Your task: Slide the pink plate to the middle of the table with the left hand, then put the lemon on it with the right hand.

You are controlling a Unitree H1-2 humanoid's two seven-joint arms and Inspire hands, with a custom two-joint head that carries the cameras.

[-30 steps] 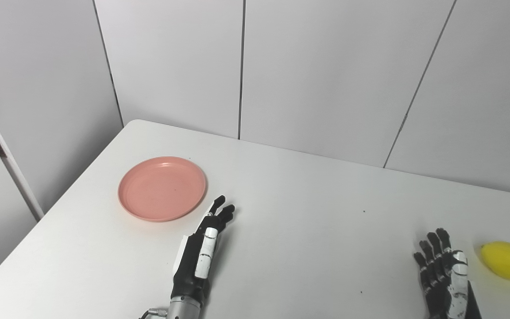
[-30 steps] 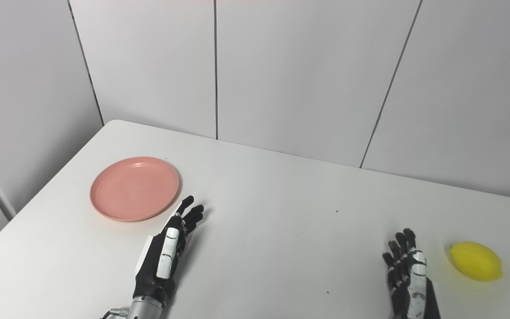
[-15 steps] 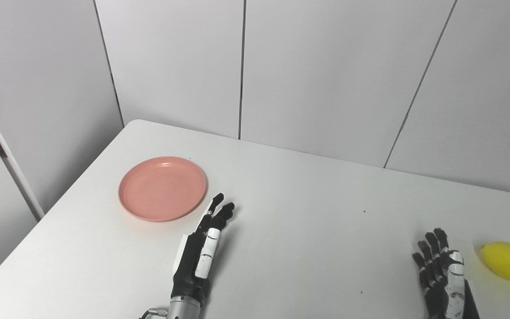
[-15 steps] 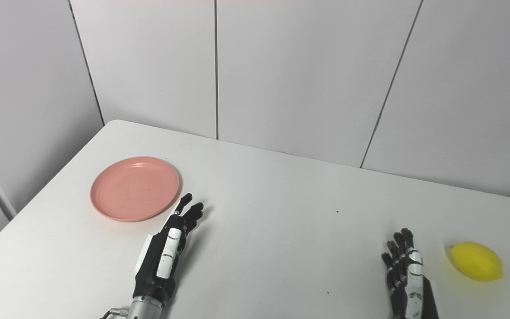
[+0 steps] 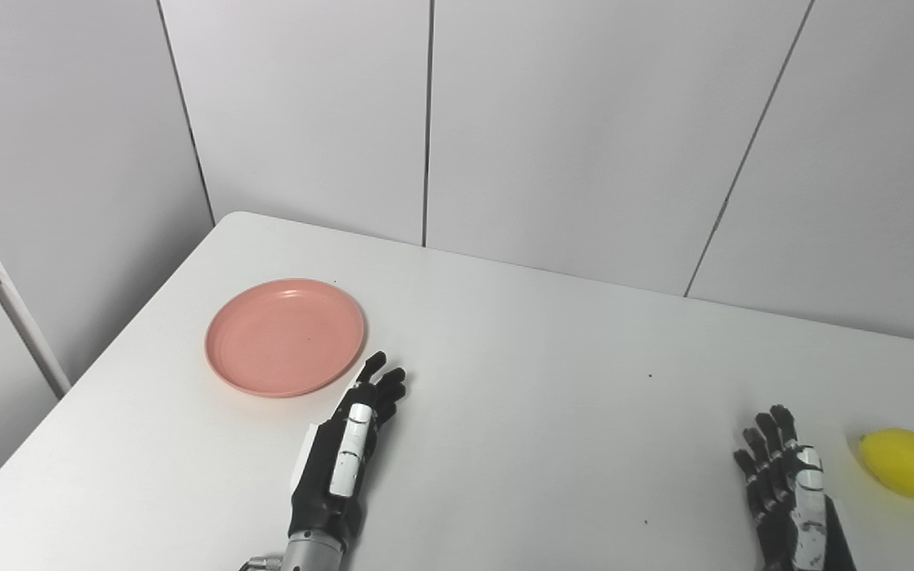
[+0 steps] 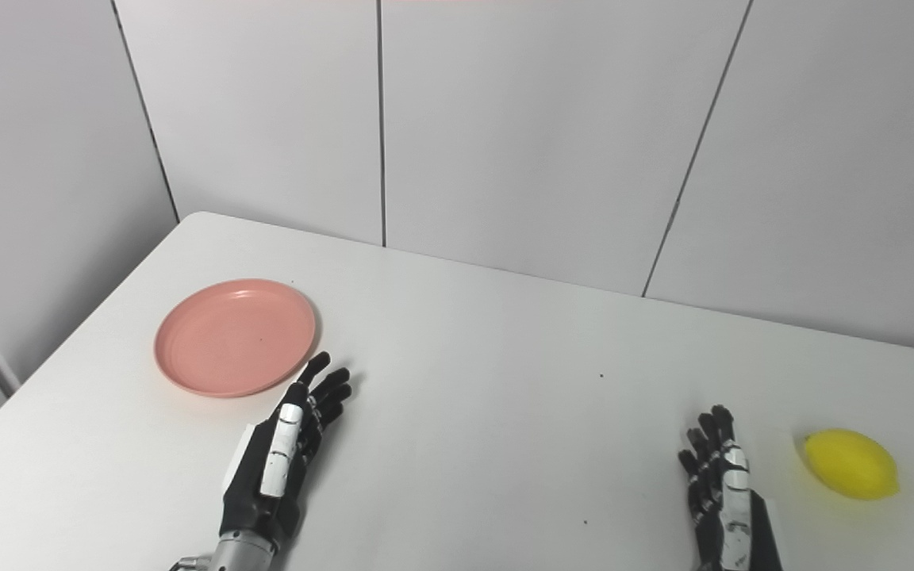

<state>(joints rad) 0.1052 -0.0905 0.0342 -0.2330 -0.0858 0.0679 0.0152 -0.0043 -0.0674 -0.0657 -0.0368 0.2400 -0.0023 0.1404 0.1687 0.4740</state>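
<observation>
Round pink plastic plate (image 5: 285, 336) lies flat near the left edge of the white counter (image 5: 536, 396), toward the far-left corner, well short of the middle. Shallow, with a low raised rim; looks light and stiff, likely to skate easily on the smooth top. Judgement: best moved by laying fingertips on the rim or inside the dish and dragging rightward, rather than lifting. Pressing too hard on one edge could tip the opposite rim up.

Left hand (image 5: 342, 460) rests low over the counter, just nearer than the plate and to its right. Fingers (image 5: 382, 381) stretched out straight and slightly fanned, holding nothing. Tips sit just beside the plate's near-right rim; a thin strip of counter shows between them, so apart, not touching.

Yellow oval lemon (image 5: 908, 463) lies on its side near the right edge of the counter. Probably firm, smooth-skinned, apt to roll on its long axis; a wrap around its thick middle from above seems the safest hold.

Right hand (image 6: 723, 496) lies at the near edge, left of the lemon, empty. Fingers (image 6: 707, 444) extended and a little apart, pointing toward the far edge. Near the lemon but clear of it.

Plate not yet slid; lemon untouched.
</observation>
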